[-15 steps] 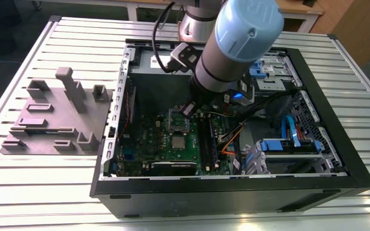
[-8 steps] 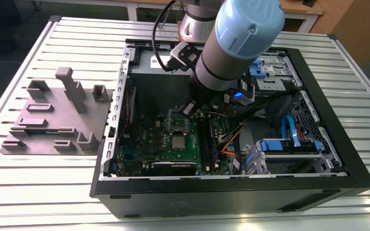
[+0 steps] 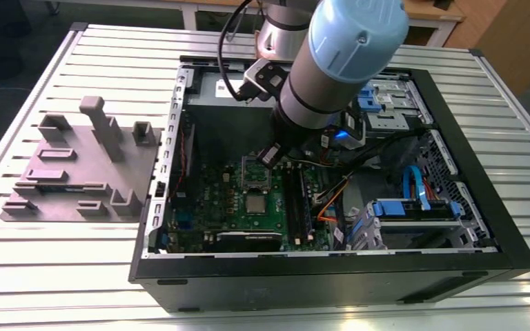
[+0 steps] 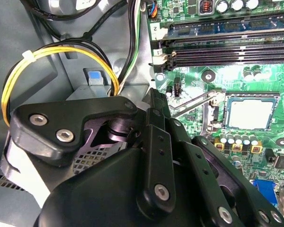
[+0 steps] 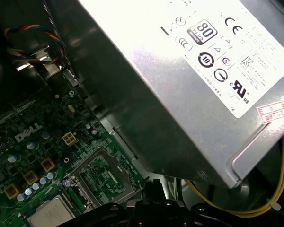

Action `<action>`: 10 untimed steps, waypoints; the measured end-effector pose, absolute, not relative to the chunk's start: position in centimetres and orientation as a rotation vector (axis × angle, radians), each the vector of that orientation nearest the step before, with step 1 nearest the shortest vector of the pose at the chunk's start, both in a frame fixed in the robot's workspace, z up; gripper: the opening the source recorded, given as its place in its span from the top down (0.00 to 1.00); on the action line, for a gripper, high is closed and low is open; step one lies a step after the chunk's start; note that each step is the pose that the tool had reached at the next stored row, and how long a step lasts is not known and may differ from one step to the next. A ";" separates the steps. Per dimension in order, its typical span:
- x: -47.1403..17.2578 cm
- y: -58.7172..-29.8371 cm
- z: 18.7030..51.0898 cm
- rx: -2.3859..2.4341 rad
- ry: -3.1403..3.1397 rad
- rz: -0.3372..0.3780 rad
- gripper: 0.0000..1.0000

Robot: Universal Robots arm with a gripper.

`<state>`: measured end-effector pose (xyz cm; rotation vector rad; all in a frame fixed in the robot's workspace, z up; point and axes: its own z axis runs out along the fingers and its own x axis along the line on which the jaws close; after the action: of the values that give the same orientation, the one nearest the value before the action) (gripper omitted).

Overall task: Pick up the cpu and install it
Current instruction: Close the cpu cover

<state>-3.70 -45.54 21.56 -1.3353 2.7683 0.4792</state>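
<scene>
The cpu (image 3: pixel 256 204) is a small silvery square lying flat in its socket on the green motherboard (image 3: pixel 210 207) inside the open computer case. It shows in both wrist views (image 4: pixel 250 113) (image 5: pixel 51 215). The silver socket frame (image 5: pixel 104 175) (image 4: pixel 194 104) stands folded open beside it. My gripper (image 3: pixel 272 155) (image 4: pixel 154 94) (image 5: pixel 149 185) hangs just above the board at the edge of that open frame, a short way from the cpu. It is shut, with nothing visible in its narrow tip.
The power supply (image 5: pixel 189 71) sits close beside the gripper. Yellow and black cables (image 4: pixel 61 49) loop near the wrist. Memory slots (image 4: pixel 227 47) run next to the socket. Blue drive cages (image 3: pixel 413 207) fill the case's right. A grey-mauve block with posts (image 3: pixel 81 165) stands on the slatted table (image 3: pixel 63 269).
</scene>
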 end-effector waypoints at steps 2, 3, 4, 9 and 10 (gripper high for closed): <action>-3.7 -45.5 21.7 -1.336 2.770 0.476 0.90; -3.8 -45.5 21.8 -1.336 2.770 0.475 0.90; -3.8 -45.5 21.9 -1.336 2.771 0.473 0.90; -3.9 -45.5 22.1 -1.339 2.780 0.454 0.90; -4.0 -45.5 22.1 -1.340 2.781 0.451 0.90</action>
<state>-3.96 -45.54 22.13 -1.3397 2.7810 0.4512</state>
